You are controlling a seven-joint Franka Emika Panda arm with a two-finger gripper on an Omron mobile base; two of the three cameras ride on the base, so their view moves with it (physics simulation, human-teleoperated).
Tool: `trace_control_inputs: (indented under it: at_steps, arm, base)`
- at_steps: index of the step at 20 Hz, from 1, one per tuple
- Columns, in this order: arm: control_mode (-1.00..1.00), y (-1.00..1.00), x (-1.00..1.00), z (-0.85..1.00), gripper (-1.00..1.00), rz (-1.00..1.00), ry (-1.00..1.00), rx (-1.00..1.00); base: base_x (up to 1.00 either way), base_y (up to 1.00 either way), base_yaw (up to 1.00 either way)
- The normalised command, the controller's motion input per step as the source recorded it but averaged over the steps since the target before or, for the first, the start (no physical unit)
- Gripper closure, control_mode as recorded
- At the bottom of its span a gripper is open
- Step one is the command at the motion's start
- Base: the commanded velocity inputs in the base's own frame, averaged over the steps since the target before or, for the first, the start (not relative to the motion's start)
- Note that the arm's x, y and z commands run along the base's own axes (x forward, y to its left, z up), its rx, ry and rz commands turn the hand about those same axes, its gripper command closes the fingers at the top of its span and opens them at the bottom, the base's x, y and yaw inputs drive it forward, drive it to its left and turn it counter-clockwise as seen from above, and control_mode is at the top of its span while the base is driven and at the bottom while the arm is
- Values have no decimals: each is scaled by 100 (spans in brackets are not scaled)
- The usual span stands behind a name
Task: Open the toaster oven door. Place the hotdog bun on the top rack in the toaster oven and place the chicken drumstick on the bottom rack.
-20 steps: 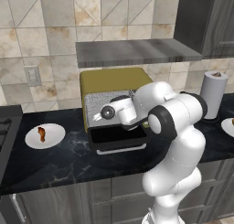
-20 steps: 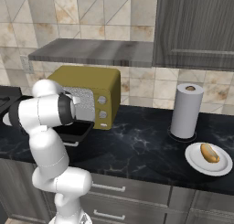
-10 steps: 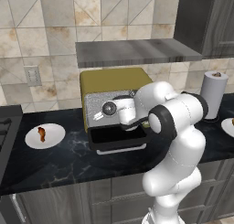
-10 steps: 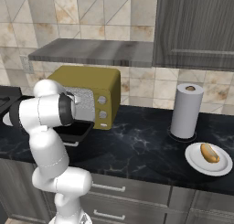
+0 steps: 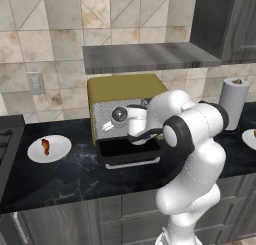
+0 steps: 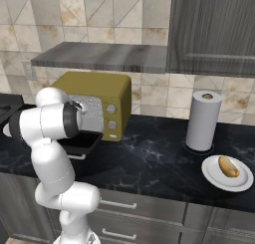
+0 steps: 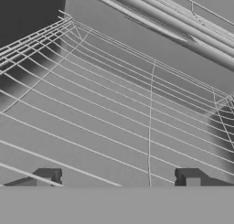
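Observation:
The mustard-yellow toaster oven (image 5: 125, 89) (image 6: 94, 86) stands on the dark counter. Its door (image 5: 127, 150) (image 6: 82, 141) is folded down flat, baring the silvery interior. My gripper (image 5: 111, 123) hovers above the lowered door at the mouth of the cavity. In the hand view the gripper (image 7: 119, 177) is open with nothing between its fingertips (image 7: 48, 176), and a wire rack (image 7: 151, 104) lies just beyond. The chicken drumstick (image 5: 45, 145) lies on a white plate (image 5: 57, 151) to the oven's left. The hotdog bun (image 6: 228, 166) rests on another white plate (image 6: 219, 177) far to the right.
A paper towel roll (image 5: 234, 103) (image 6: 201, 121) stands between the oven and the bun's plate. A grey shelf (image 5: 150, 56) hangs just above the oven. A stove edge (image 5: 7, 134) sits at the far left. Dark cabinets (image 6: 214, 29) are overhead on the right.
The hand has edged slightly right and up in front of the oven opening. The jaws stay wide and the door stays down.

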Motion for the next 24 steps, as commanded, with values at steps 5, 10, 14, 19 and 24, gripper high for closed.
trace_control_inputs:
  at_steps: [5, 10, 14, 19, 24]
  arm:
    - [-100, 0, -2, -5, 100, 0, 0, 7]
    - [-100, 0, 0, -5, 100, 0, 0, 7]
    - [-100, 0, -2, -6, 100, 0, 1, 7]
    - [-100, 0, -11, -8, 100, 0, 1, 7]
    - [-100, 0, -11, -8, 100, 0, 4, 6]
  base:
    - [0, 0, 0]
    - [0, 0, 0]
    - [0, 0, 0]
    - [0, 0, 0]
    - [0, 0, 0]
